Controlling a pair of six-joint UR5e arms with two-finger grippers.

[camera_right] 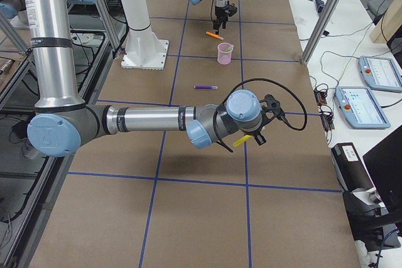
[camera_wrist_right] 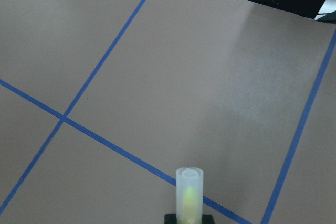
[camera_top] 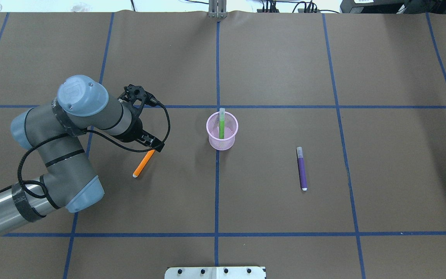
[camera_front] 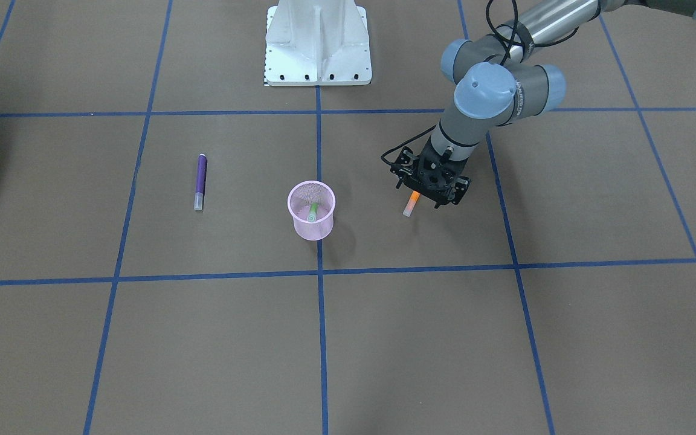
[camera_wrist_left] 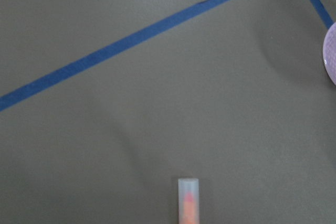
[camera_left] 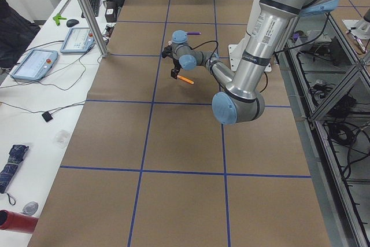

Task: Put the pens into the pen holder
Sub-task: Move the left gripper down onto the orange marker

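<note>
My left gripper (camera_top: 156,148), open above the orange pen (camera_top: 144,163) that lies on the table, sits near the pink pen holder (camera_top: 225,144), which lies off to my right with a green pen (camera_top: 221,128) inside, while my right gripper (camera_right: 254,135), gripping a yellow pen (camera_right: 242,140), hangs well away.

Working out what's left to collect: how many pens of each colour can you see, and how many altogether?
green pen: 1, standing in the pen holder
orange pen: 1, at the left gripper
purple pen: 1, lying on the table
yellow pen: 1, in the right gripper
Total: 4 pens
</note>
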